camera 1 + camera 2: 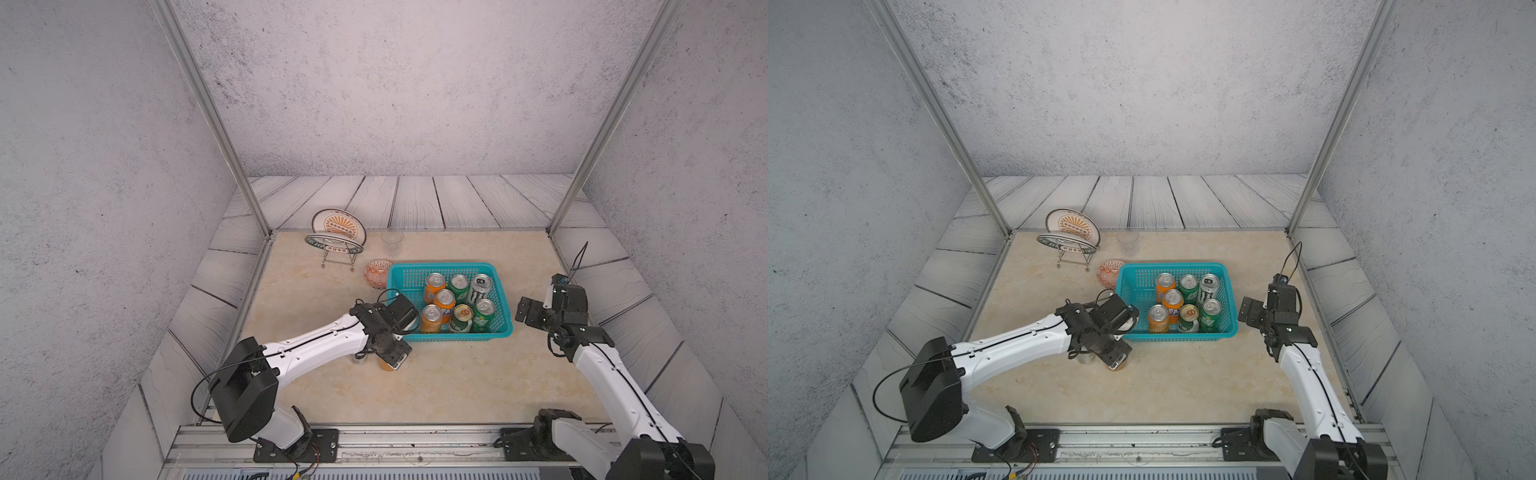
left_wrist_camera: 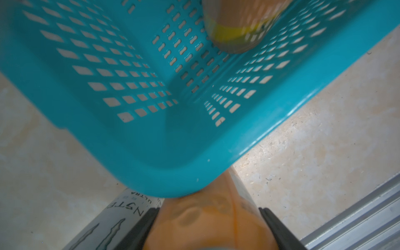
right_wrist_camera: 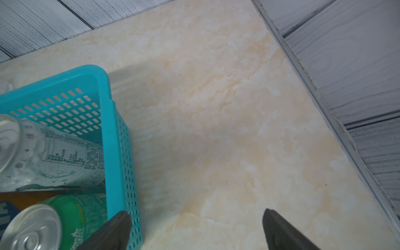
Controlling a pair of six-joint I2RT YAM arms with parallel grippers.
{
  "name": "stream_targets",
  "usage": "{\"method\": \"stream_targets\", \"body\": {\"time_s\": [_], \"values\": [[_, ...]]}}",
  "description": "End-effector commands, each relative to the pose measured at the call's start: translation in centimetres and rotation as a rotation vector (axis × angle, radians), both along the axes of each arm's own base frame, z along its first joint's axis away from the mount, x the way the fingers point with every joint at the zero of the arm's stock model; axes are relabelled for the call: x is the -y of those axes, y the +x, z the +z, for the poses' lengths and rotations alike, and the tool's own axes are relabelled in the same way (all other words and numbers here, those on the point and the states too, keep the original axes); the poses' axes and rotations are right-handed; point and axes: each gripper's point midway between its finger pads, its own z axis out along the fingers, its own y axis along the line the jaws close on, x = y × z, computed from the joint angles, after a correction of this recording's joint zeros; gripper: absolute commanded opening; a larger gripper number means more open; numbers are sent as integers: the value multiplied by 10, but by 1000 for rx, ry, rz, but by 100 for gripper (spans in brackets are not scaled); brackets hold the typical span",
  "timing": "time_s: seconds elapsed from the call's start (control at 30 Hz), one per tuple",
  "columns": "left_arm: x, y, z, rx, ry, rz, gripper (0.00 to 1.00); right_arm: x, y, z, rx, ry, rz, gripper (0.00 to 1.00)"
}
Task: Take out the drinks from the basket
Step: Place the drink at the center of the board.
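Beige marble tabletop (image 1: 436, 374) — left gripper (image 2: 207, 214) clamps orange aluminium can (image 2: 205, 231) beside turquoise mesh plastic basket (image 1: 440, 266) corner; right gripper (image 3: 195, 215) spread wide.

Clearance round the basket (image 1: 440, 265): right part packed, left part bare.
Seven cans (image 1: 444, 300) stand close together in the right two-thirds, with narrow gaps between them. The left third is bare mesh floor, open from above. Bowl (image 1: 377, 273) just beside the far-left corner; plate rack (image 1: 338, 239) and clear cup (image 1: 392, 242) farther back. Near-left corner blocked: left gripper (image 2: 208, 208) clamped on an orange can (image 2: 205, 227), silver-white can (image 2: 121, 218) just beside it. Table (image 1: 457, 382) near and right of the basket is bare; right gripper (image 3: 195, 212), jaws wide, hangs there.
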Motion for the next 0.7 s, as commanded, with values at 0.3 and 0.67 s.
{"method": "stream_targets", "body": {"time_s": [0.3,0.67], "values": [[11,20,4,91,-65,55,68,0,3,1,3,-5,11,99],[15,23,4,113,-97,71,69,-1,3,1,2,-6,14,99]]}}
